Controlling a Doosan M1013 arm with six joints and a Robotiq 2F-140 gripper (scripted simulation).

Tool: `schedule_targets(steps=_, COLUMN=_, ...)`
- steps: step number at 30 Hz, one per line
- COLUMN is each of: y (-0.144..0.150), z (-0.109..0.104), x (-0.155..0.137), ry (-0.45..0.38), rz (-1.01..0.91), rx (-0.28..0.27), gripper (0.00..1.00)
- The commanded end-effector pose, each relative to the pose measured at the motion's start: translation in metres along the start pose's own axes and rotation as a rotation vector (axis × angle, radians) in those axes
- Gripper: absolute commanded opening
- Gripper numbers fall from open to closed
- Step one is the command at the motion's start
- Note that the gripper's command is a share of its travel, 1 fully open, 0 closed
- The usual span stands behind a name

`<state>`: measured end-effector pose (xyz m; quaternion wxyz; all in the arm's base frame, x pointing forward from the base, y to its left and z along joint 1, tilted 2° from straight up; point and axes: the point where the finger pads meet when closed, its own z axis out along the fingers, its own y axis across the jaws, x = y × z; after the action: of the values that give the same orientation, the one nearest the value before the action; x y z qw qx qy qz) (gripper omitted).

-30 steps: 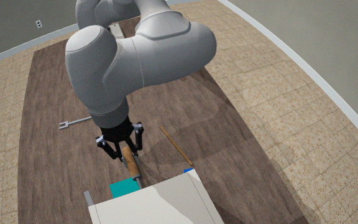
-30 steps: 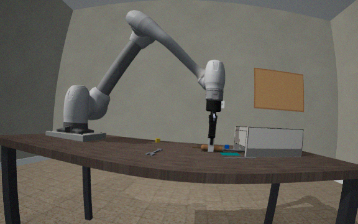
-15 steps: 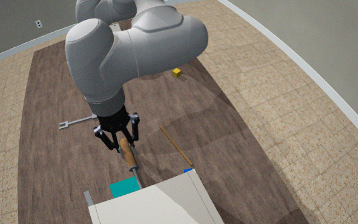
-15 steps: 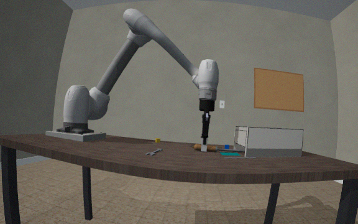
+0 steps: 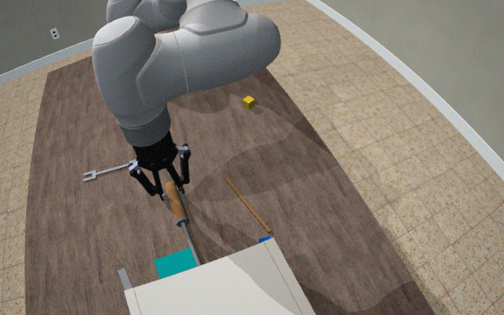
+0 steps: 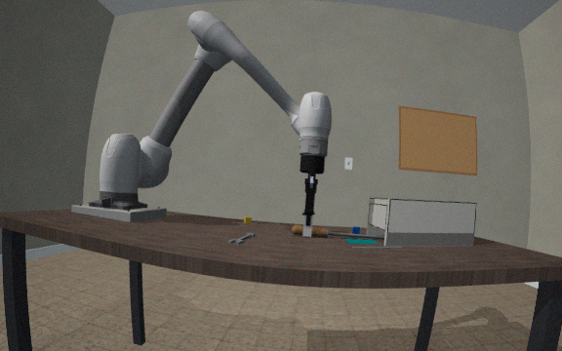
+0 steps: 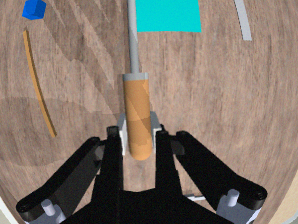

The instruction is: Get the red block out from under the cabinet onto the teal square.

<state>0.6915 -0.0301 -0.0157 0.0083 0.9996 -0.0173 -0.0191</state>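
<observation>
My gripper (image 5: 171, 189) (image 6: 307, 228) (image 7: 138, 121) is shut on the wooden handle (image 5: 176, 203) (image 6: 317, 230) (image 7: 137, 106) of a long tool that lies low on the table. The tool's metal shaft (image 5: 191, 245) (image 7: 132, 23) runs from the handle past the teal square (image 5: 174, 262) (image 6: 361, 241) (image 7: 166, 4) and under the white cabinet (image 5: 217, 289) (image 6: 429, 221). The tool's far end is hidden by the cabinet. The red block is not in sight in any view. The teal square lies flat on the table in front of the cabinet, partly covered by it in the top view.
A blue block (image 5: 264, 239) (image 6: 356, 230) (image 7: 33, 8) sits by the cabinet's corner. A thin wooden stick (image 5: 248, 205) (image 7: 39, 90) lies to the right of the tool. A grey wrench (image 5: 103, 171) (image 6: 241, 238) lies left, a yellow block (image 5: 248, 101) (image 6: 248, 219) farther back.
</observation>
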Motion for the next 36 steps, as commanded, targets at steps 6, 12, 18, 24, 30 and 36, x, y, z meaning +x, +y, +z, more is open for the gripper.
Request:
schedule_targets(steps=6, y=0.001, z=-0.001, x=-0.022, ry=0.006, rz=0.000, rx=0.001, gripper=0.00)
schedule_targets(steps=12, y=0.001, z=-0.001, x=-0.040, ry=0.006, rz=0.000, rx=0.001, gripper=0.00)
schedule_targets(steps=18, y=0.001, z=-0.001, x=-0.056, ry=0.006, rz=0.000, rx=0.001, gripper=0.00)
schedule_targets(steps=24, y=0.001, z=-0.001, x=-0.066, ry=0.006, rz=0.000, rx=0.001, gripper=0.00)
schedule_targets(steps=30, y=0.001, z=-0.001, x=-0.079, ry=0.006, rz=-0.001, rx=0.001, gripper=0.00)
schedule_targets(steps=36, y=0.001, z=-0.001, x=-0.090, ry=0.006, rz=-0.001, rx=0.001, gripper=0.00)
